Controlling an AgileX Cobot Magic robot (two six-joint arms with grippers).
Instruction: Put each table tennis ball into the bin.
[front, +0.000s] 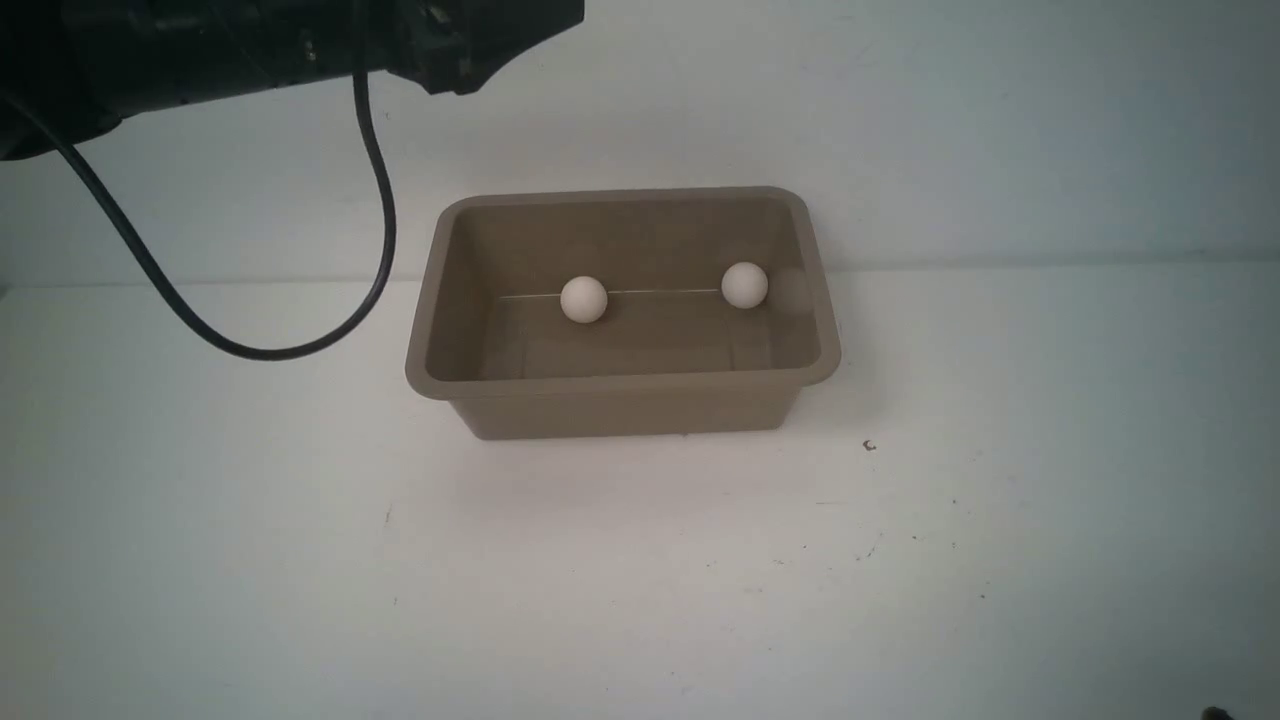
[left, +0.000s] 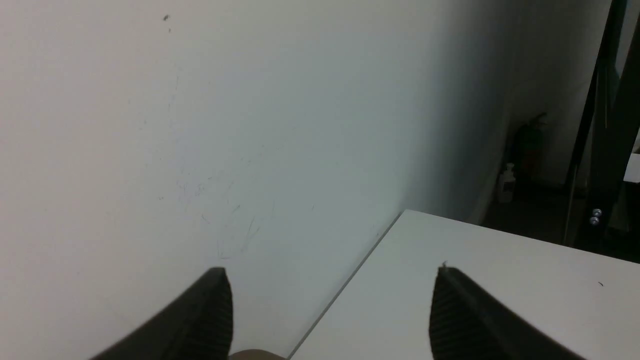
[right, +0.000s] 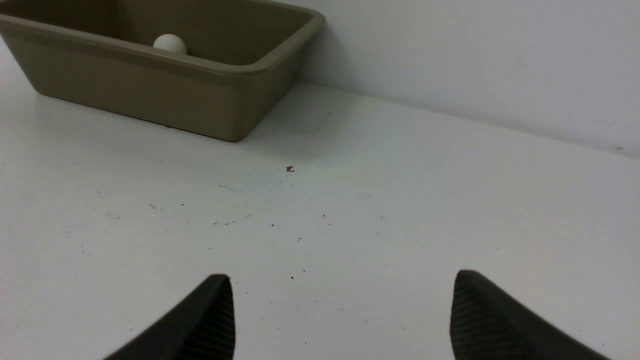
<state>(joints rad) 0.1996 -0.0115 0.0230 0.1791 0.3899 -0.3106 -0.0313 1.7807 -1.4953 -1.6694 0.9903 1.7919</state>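
Observation:
The taupe-brown bin (front: 620, 386) stands on the white table against the back wall. Two off-white table tennis balls lie on its floor, one left of centre (front: 584, 299) and one near the right wall (front: 744, 285). My left arm (front: 300, 40) is raised at the top left, above and behind the bin's left end. In its wrist view the left gripper (left: 330, 270) is open and empty, facing the wall. My right gripper (right: 342, 275) is open and empty, low over the table in front of and to the right of the bin (right: 150, 95). One ball (right: 170, 43) shows over the rim there.
A black cable (front: 385, 230) loops down from the left arm, to the left of the bin. The white wall rises right behind the bin. Small dark specks (front: 869, 445) mark the tabletop. Past the table's edge are a dark frame (left: 605, 125) and a bottle (left: 506, 182).

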